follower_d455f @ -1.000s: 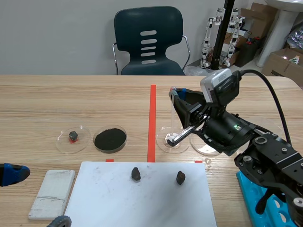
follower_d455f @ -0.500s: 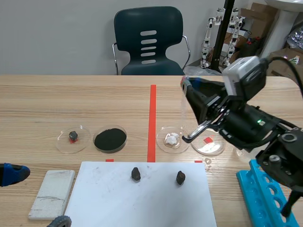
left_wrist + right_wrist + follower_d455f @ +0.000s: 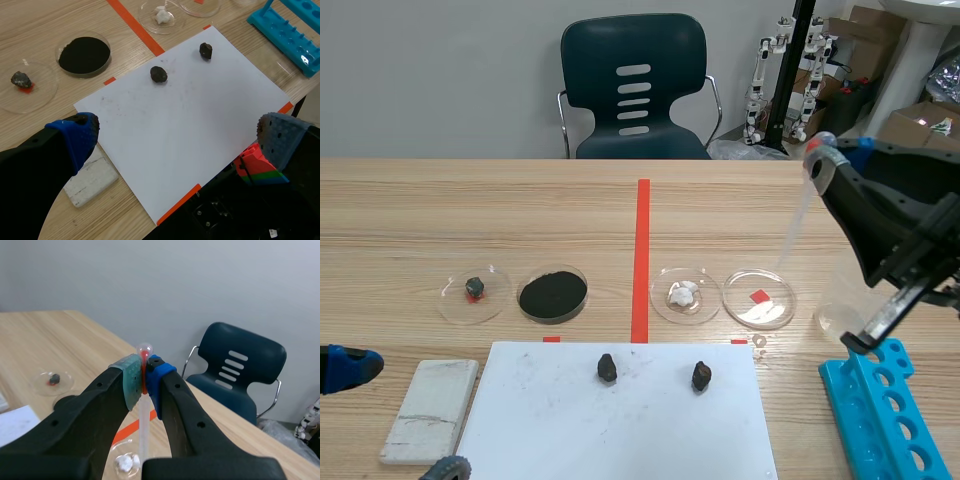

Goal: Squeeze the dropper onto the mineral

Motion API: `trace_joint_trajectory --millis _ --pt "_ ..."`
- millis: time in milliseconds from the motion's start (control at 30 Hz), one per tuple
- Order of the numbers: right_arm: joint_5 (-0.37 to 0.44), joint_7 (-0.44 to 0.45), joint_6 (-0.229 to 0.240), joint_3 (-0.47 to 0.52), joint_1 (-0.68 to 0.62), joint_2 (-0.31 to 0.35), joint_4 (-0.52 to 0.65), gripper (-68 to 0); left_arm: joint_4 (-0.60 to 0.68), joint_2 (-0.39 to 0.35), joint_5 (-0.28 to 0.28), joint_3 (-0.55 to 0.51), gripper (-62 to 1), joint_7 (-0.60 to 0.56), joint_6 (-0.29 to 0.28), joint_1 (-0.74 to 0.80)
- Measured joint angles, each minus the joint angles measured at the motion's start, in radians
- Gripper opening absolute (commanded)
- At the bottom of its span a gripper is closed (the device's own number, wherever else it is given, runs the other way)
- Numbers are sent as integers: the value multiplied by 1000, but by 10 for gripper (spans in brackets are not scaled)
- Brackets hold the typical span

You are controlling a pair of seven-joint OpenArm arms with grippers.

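My right gripper point(image 3: 144, 372) is shut on the red-tinted bulb of a clear dropper point(image 3: 144, 425), which hangs tip down. In the scene view this gripper point(image 3: 825, 163) is raised at the right, and the dropper point(image 3: 796, 228) slants down toward an empty dish point(image 3: 759, 298). The white mineral point(image 3: 682, 293) lies in its dish just right of the red tape, to the left of the dropper's tip. My left gripper point(image 3: 177, 137) hangs open at the front left, holding nothing.
Two dark rocks point(image 3: 607, 367) point(image 3: 701, 375) lie on the paper. A black powder dish point(image 3: 552, 293) and a dish with a dark stone point(image 3: 475, 288) sit left of the tape. A white block point(image 3: 430, 410) is front left, a blue rack point(image 3: 880, 420) front right.
The right arm has lifted and swung right with the dropper, from over the white mineral's dish to past the empty dish. The left arm has not moved.
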Motion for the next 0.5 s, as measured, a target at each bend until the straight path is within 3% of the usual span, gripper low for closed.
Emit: trace_joint_trajectory --millis 133,233,300,400,500 --pt "0 0 51 53 -119 0 69 -663 0 0 0 0 14 0 0 0" --pt "-2 0 53 81 -204 0 111 -663 0 0 0 0 14 0 0 0" --pt "-2 4 80 105 -258 0 137 -663 0 0 0 0 14 0 0 0" --pt "-3 41 126 134 -323 0 164 -663 0 0 0 0 14 0 0 0" --pt "-24 81 128 154 -385 0 187 -662 0 0 0 0 14 0 0 0"
